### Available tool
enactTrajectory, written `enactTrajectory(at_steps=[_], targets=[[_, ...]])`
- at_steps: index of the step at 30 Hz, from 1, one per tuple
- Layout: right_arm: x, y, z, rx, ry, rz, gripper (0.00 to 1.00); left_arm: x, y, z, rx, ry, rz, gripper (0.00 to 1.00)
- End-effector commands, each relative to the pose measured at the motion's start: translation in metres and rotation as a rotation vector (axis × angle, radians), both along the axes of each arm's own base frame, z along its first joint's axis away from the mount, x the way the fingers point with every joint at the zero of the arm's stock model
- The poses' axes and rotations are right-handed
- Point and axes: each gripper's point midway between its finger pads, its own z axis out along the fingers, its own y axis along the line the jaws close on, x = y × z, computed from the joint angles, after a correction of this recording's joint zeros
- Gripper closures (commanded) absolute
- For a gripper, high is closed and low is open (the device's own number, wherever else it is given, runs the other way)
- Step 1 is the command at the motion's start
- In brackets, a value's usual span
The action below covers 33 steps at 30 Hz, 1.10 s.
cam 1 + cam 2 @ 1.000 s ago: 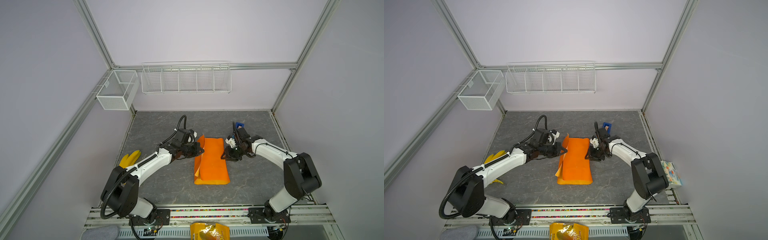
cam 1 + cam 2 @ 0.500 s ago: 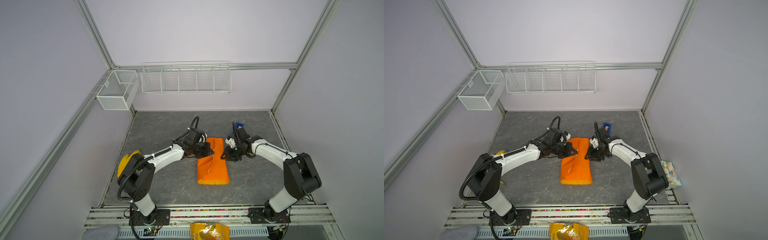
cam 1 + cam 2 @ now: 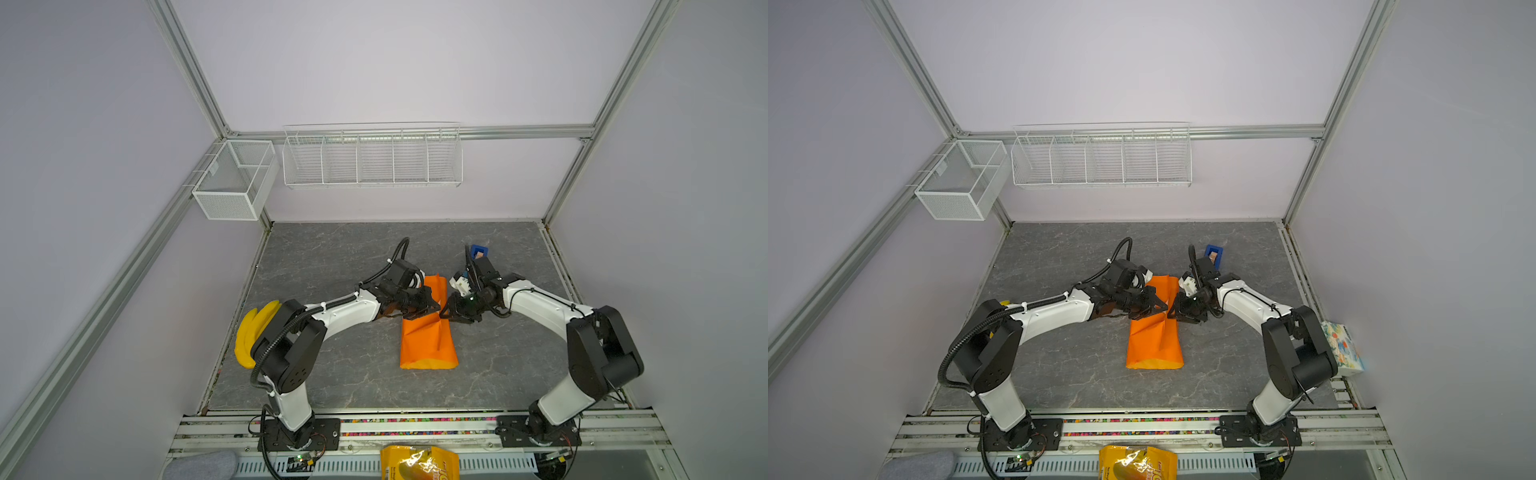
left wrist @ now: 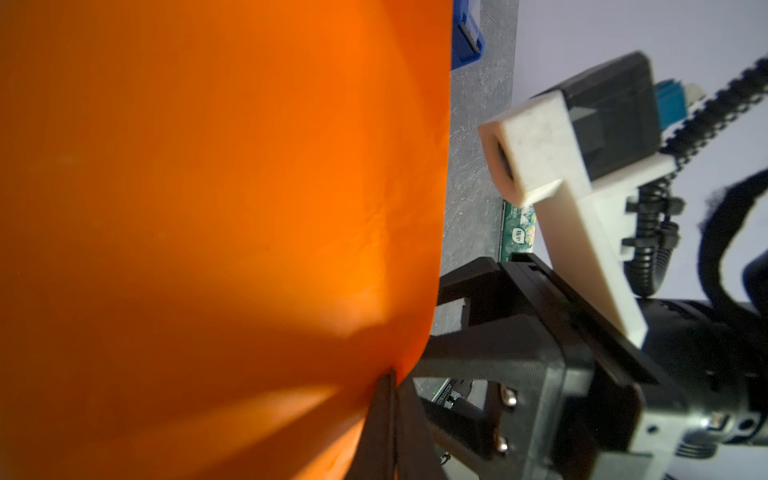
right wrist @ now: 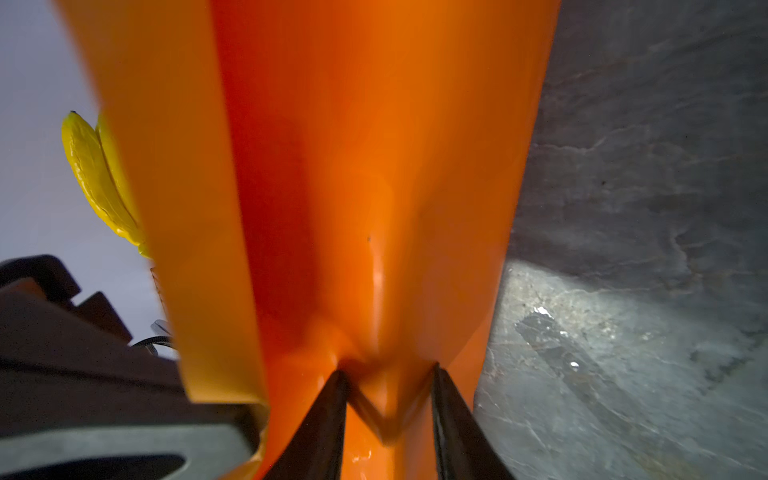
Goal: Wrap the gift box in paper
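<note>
Toward the left side of the fold, our left gripper (image 3: pixel 432 309) is pressed shut on a flap of the paper (image 3: pixel 428 345), which lies as a long orange bundle in the middle of the table. Opposite it, our right gripper (image 3: pixel 446 313) straddles a ridge of the same sheet, partly open and not yet pinching it. The gift box is hidden; we judge that it sits inside the wrap near both grippers. To fold well, we should draw the left flap flat across the top while the right side holds tension, gently enough not to tear the thin sheet. Bananas (image 3: pixel 253 332) lie far left behind our left arm, and a snack bag (image 3: pixel 419 463) sits at the near edge. A blue tape dispenser (image 3: pixel 478 251) stands just behind the right gripper. The fingertips nearly meet, so a collision is our main worry.
</note>
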Motion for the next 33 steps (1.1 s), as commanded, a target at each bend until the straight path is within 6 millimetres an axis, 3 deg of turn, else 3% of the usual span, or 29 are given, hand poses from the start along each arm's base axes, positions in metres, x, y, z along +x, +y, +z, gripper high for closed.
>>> enactTrajectory(at_steps=[1,8,23,29,33], targets=[[-0.017,-0.002,-0.014,-0.023,0.057,-0.001,0.64,0.007,-0.012,0.012,-0.056,-0.013,0.016,1.0],[-0.016,0.0,-0.012,0.01,0.05,-0.025,0.64,0.004,-0.011,-0.006,-0.045,0.021,0.019,1.0],[-0.012,-0.001,0.01,0.081,-0.012,-0.06,0.63,-0.004,0.015,-0.058,0.168,0.075,0.037,1.0],[-0.006,-0.015,0.026,0.099,-0.056,-0.104,0.62,-0.005,0.017,-0.063,0.182,0.082,0.038,1.0],[-0.006,-0.018,0.019,0.117,-0.033,-0.096,0.65,-0.004,0.016,-0.06,0.178,0.075,0.036,1.0]])
